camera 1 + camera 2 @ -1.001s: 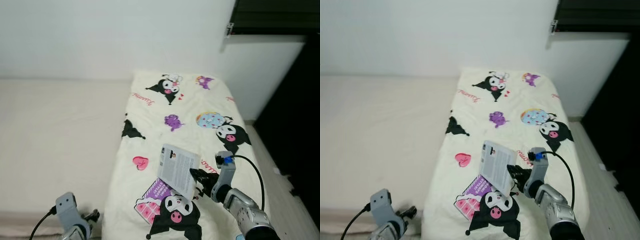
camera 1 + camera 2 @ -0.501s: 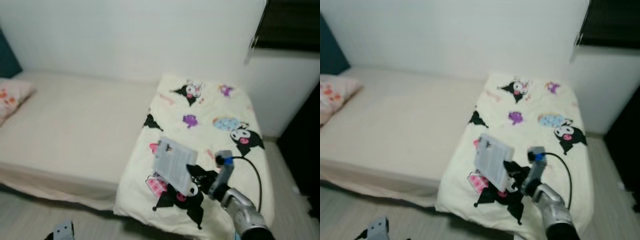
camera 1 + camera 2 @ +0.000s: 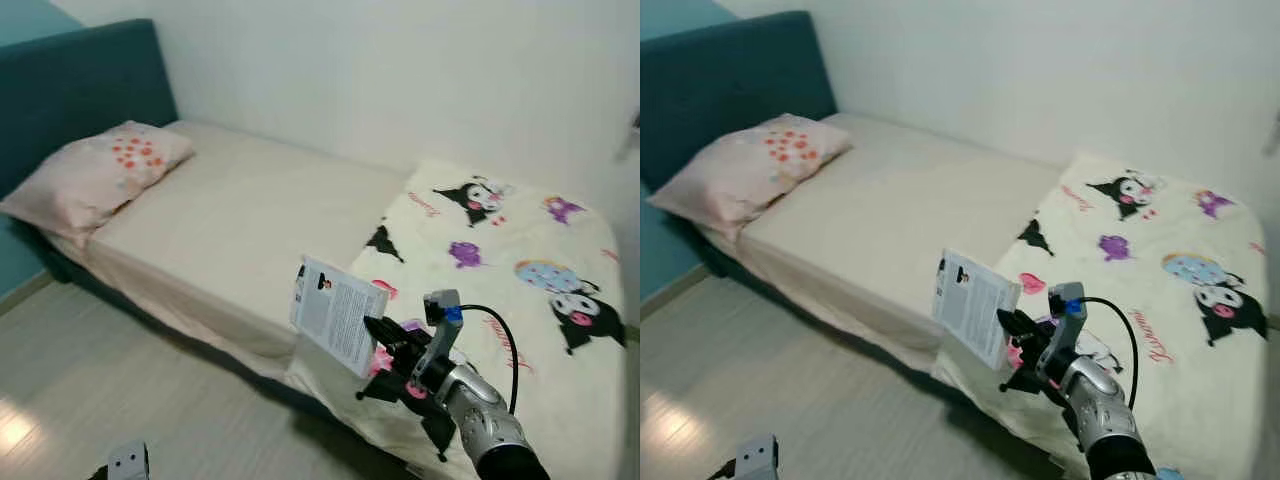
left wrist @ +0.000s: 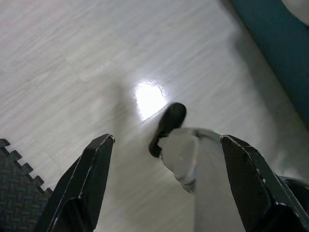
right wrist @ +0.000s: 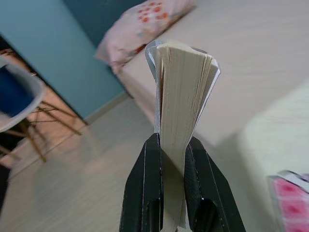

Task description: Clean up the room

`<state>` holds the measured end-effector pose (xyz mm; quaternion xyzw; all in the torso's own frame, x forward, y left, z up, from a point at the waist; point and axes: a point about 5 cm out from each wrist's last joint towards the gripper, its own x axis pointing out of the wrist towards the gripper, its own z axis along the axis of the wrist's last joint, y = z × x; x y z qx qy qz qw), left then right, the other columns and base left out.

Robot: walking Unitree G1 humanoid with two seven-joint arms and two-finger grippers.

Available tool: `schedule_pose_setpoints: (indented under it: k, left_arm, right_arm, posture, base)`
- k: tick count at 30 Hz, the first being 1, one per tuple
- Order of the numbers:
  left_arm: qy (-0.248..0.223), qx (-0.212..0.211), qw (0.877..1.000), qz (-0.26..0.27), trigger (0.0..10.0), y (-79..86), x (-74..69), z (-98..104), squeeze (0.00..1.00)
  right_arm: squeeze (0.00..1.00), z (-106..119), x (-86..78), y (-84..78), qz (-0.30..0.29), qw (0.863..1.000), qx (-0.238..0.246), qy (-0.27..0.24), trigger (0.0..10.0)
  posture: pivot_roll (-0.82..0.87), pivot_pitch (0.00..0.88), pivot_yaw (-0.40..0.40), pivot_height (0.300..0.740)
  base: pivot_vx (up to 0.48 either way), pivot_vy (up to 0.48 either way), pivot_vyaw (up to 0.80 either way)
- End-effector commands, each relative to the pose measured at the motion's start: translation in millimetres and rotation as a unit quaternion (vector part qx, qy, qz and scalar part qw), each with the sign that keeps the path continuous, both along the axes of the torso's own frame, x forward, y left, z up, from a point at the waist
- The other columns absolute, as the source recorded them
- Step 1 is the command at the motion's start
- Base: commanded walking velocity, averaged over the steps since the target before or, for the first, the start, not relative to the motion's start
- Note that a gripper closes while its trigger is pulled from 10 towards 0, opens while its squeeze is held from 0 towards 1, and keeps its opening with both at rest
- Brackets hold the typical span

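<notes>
Above the near edge of the bed (image 3: 250, 215), the right gripper (image 3: 383, 338) holds a book (image 3: 336, 314) in the air, with its two black fingers (image 5: 145, 193) closed tight on the lower part of the pages. The book stands almost upright, its white printed cover turned to the camera, and it is in front of the place where the plain beige sheet meets the cartoon blanket (image 3: 520, 260). This blanket, cream with black and purple figures, covers the foot end of the bed. At the head end of the bed a pink pillow (image 3: 100, 175) with orange dots lies against the dark teal headboard (image 3: 80, 85). In the right wrist view the edges of the pages spread a little above the fingers, and behind the book a chair (image 5: 19, 104) with wooden legs stands on the floor beside the bed, near a teal wall. The left gripper (image 4: 166, 164) hangs low over the pale wooden floor (image 4: 72, 58) beside the bed, its fingers wide apart and holding nothing.
</notes>
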<state>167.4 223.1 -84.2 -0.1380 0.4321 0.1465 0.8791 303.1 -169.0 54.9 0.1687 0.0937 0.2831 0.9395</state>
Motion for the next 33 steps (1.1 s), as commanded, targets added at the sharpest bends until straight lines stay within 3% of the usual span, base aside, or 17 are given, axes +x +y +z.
schedule_pose_setpoints:
  k: [1,12,14,24,29,33]
  left_arm:
    - [-0.004,0.004,1.000,-0.013,10.0,-0.8,3.2,1,0.00]
    - [-0.022,-0.002,0.999,-0.028,10.0,-7.8,14.3,5,0.00]
    - [-0.031,-0.006,0.999,-0.035,10.0,-9.5,19.1,7,0.00]
    - [-0.042,-0.003,0.998,-0.043,10.0,-12.1,27.6,11,0.00]
    - [-0.046,-0.005,0.998,-0.049,10.0,-16.1,31.0,12,0.00]
    - [-0.046,-0.006,0.998,-0.050,10.0,-16.8,31.3,12,0.00]
  right_arm:
    - [0.00,7,4.0,4.6,0.013,1.000,0.003,-0.023,10.0]
    - [0.00,3,-2.2,19.0,0.053,0.998,0.018,-0.022,10.0]
    - [0.00,1,-0.3,19.8,0.047,0.999,0.000,-0.015,10.0]
    - [0.00,-1,2.0,18.9,0.036,0.999,-0.020,-0.014,10.0]
    - [0.00,2,2.2,20.6,0.042,0.999,-0.019,-0.027,10.0]
    - [0.00,1,5.0,19.2,0.028,0.999,-0.020,-0.019,10.0]
  posture:
    - [-0.04,0.058,-0.017,0.740]
    - [-0.04,0.056,-0.017,0.740]
    - [-0.04,0.053,-0.015,0.740]
    - [-0.04,0.048,-0.014,0.740]
    - [-0.04,0.045,-0.011,0.740]
    - [-0.04,0.045,-0.012,0.740]
  base:
    - [0.000,0.000,0.67]
    - [0.000,0.000,0.66]
    - [0.000,0.000,0.29]
    - [0.423,0.000,0.00]
    - [0.480,0.000,0.79]
    - [0.480,0.000,0.00]
